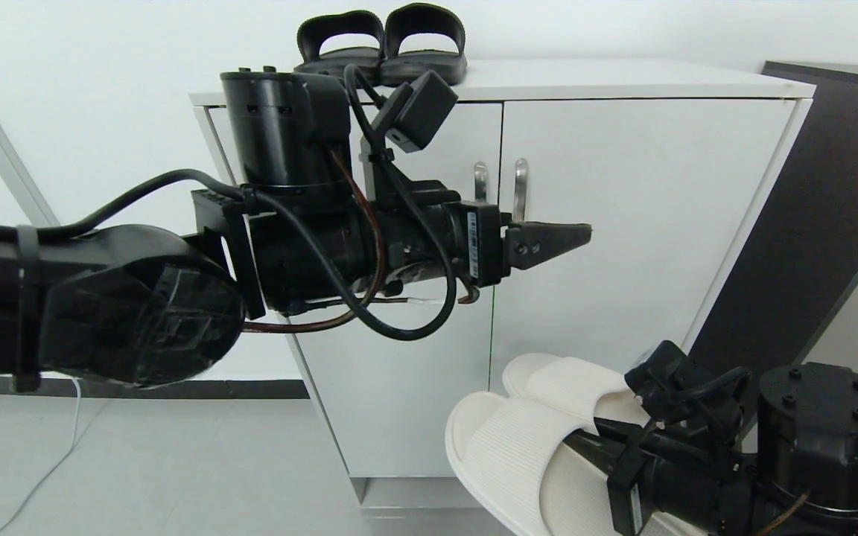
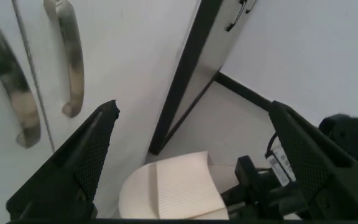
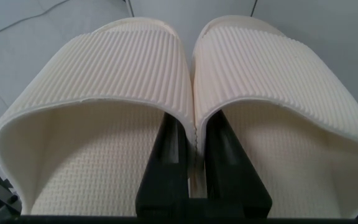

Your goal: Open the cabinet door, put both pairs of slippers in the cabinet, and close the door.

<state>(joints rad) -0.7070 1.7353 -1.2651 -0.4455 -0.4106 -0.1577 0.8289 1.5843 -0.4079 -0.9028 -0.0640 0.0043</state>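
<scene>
In the lower right of the head view, the right gripper (image 1: 582, 447) holds the pair of white slippers (image 1: 503, 447), with the toes pointing up and left toward the foot of the cabinet (image 1: 623, 246). The right wrist view shows one finger inside each slipper. The jaws are narrow and pinch the two neighbouring inner walls together. I judge these slippers to be light and soft, with a ribbed upper that bends easily. The grip on the inner walls seems good, but the pair may swing or slip if it is carried fast.

In the middle of the frame, the left gripper (image 1: 582, 234) hangs in front of the closed doors (image 1: 414, 357), just below the two metal handles (image 1: 520, 190). Its jaws stand wide apart and hold nothing. The handles are near one finger, outside the gap. They look stiff and smooth, so I would take one around its middle.

At the top centre, the black slippers (image 1: 383, 41) lie on the cabinet top.
</scene>
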